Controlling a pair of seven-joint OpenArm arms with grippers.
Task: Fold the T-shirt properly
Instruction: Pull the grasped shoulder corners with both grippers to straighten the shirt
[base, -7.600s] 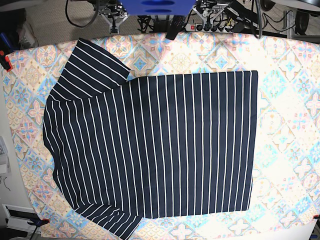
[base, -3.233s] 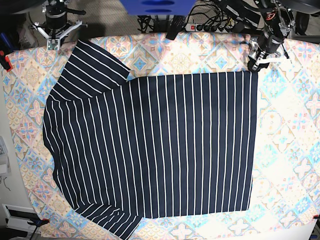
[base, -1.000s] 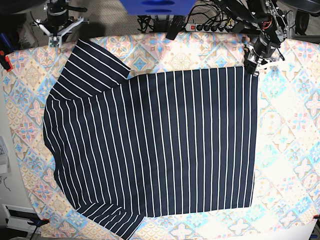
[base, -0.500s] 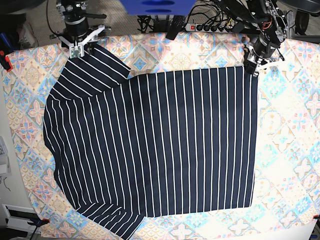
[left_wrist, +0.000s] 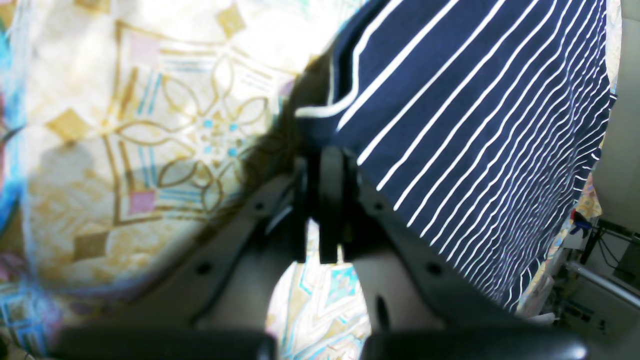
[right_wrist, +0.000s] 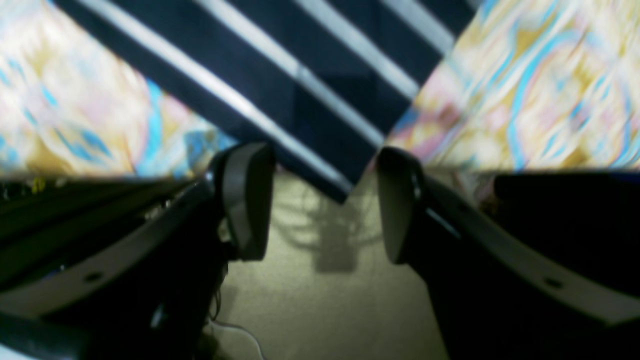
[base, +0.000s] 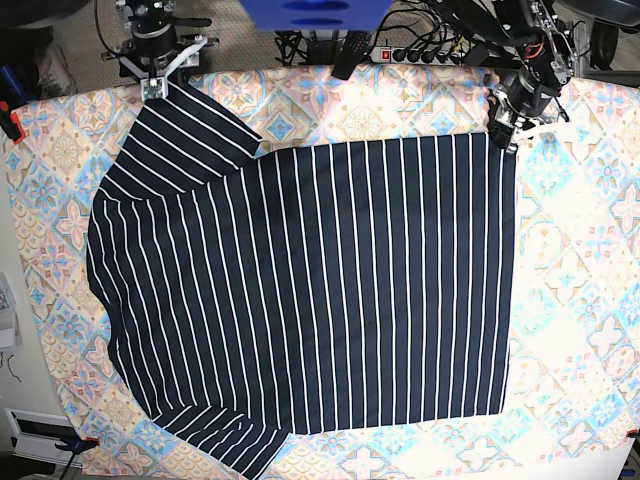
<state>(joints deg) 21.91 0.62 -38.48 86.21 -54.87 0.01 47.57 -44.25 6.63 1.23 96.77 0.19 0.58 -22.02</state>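
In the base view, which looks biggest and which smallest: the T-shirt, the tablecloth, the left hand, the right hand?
1. tablecloth
2. T-shirt
3. left hand and right hand: both look small and about alike, so I do not rank them.
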